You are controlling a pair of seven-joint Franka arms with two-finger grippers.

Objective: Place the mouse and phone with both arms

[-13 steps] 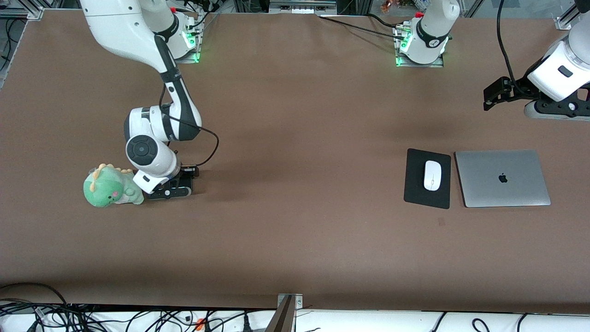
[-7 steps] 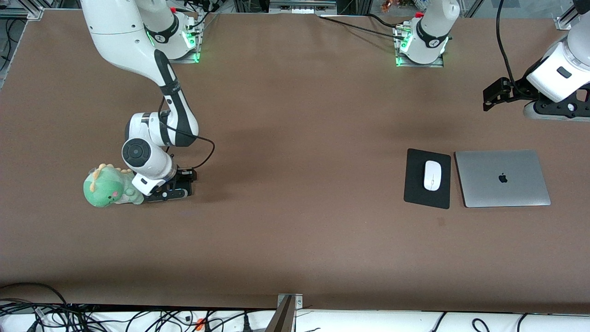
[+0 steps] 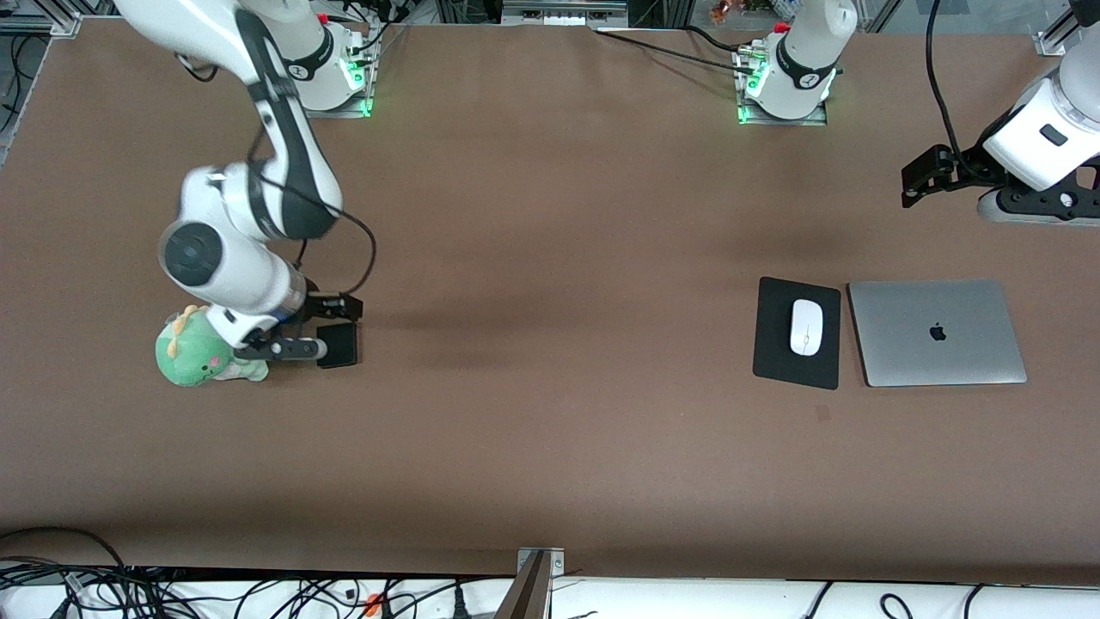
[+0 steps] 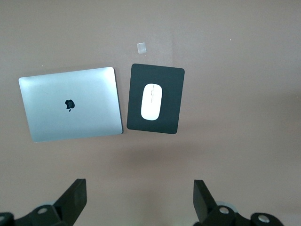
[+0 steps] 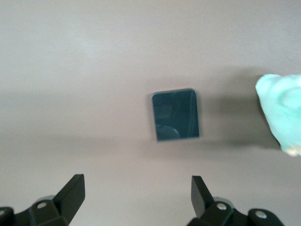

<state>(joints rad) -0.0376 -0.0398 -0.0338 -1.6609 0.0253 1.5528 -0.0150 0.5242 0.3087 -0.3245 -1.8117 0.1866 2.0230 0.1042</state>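
Hovering open-fingered, right gripper (image 3: pixel 288 348) over phone (image 3: pixel 337 345).

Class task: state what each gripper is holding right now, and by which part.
Nothing is held. The right gripper hangs open over the phone, which lies on the table. The left gripper waits open, above the mouse on its pad.

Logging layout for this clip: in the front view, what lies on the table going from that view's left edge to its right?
Plush dinosaur → phone → mouse pad with the mouse on it → laptop.
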